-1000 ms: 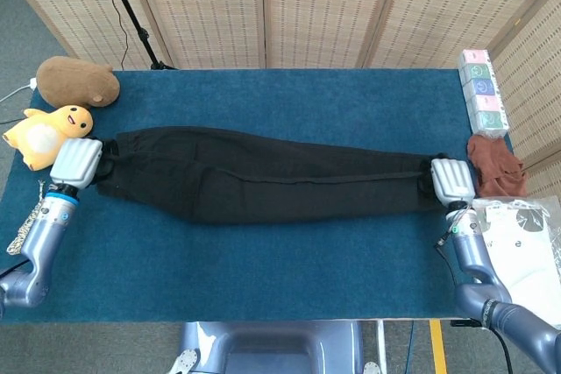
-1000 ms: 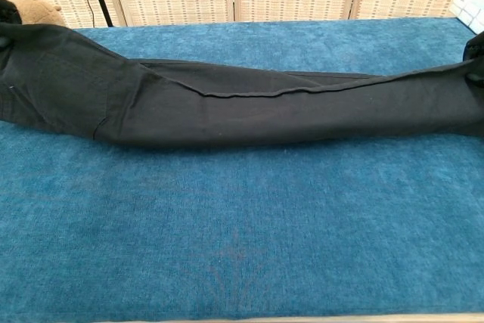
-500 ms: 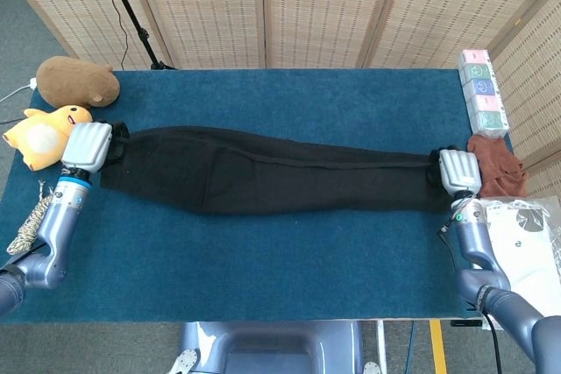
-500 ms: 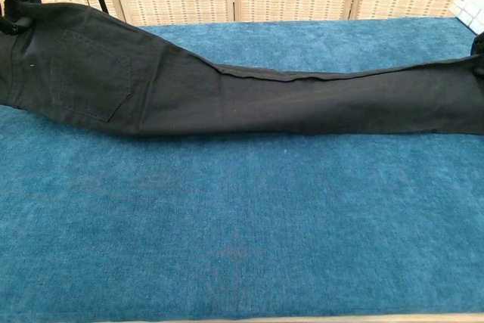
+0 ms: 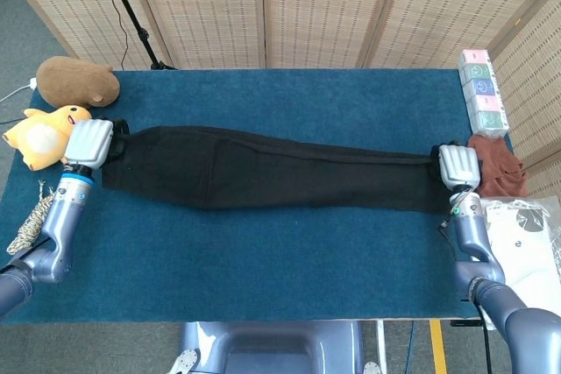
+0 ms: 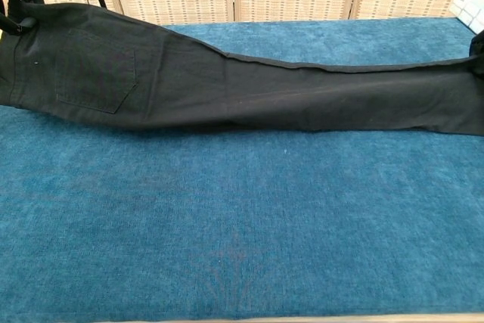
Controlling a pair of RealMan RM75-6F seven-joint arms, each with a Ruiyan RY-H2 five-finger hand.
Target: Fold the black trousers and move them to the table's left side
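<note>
One blue table [image 5: 280,260]; one pair of black trousers [image 5: 263,179] stretched lengthwise across it, waist toward my left. My left hand [image 5: 88,143] grasps the waist, my right hand [image 5: 458,166] apparently the cuffs.

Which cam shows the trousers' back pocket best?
Chest view. The back pocket fills a clear patch of the black trousers, with its stitched outline readable. In the head view the trousers show full length between the left hand and right hand, but the pocket is lost in flat black.
</note>
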